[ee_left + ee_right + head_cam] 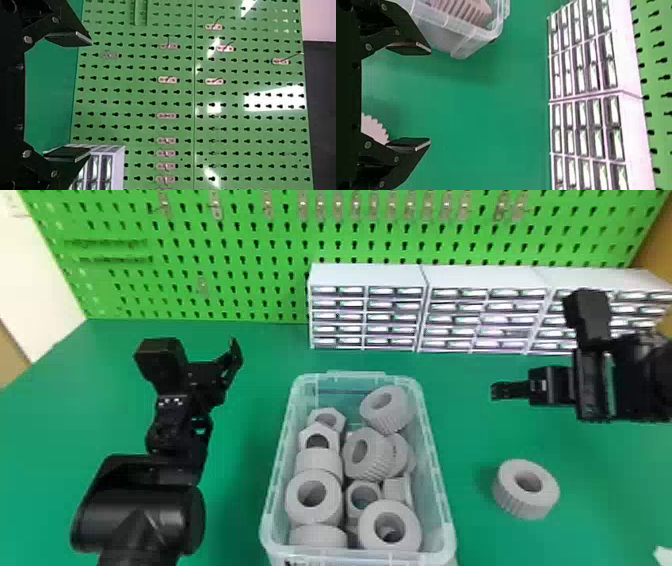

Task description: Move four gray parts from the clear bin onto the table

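The clear bin (435,470) holds several gray parts, among them a ribbed ring (387,410) at its back right and a smooth ring (314,496) at its front left. One gray part (525,490) lies flat on the green table (480,430), right of the bin. My right gripper (495,391) is above the table, behind that part, and in the right wrist view the right gripper (430,96) stands open with nothing between its fingers. My left gripper (232,357) is idle left of the bin; in the left wrist view the left gripper (91,97) is open.
White drawer cabinets (367,310) stand along the back of the table on the right. Behind them rises a green pegboard (240,255) with small metal hooks. A pale object (664,556) shows at the front right corner.
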Tool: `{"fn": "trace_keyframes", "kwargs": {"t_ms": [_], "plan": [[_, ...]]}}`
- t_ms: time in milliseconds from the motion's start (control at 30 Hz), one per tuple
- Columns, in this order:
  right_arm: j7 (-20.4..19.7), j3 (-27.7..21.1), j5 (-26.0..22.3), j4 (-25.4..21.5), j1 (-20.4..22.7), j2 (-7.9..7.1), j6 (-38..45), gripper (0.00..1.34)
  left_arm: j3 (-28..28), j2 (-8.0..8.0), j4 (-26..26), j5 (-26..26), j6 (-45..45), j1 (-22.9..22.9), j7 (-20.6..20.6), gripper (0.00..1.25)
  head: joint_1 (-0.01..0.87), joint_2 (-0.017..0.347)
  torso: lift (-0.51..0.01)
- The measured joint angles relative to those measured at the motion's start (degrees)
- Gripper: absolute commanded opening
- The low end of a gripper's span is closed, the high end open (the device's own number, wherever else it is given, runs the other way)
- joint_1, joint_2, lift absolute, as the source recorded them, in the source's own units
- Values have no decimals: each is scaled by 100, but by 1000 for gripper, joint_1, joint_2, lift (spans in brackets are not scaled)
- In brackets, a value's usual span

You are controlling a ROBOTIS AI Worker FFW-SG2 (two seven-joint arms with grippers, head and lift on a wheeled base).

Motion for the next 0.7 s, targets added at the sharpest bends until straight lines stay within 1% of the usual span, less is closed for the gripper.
{"fn": "trace_keyframes", "kwargs": {"t_ms": [300,700], "plan": [[0,160,-94,-13,-84,48,-23,881,24,6,0,-13,0,8,-8,953,693,72,-52],[0,511,-305,-83,-117,129,-371,888,26,6,0,-10,0,26,-9,954,693,72,-52]]}}
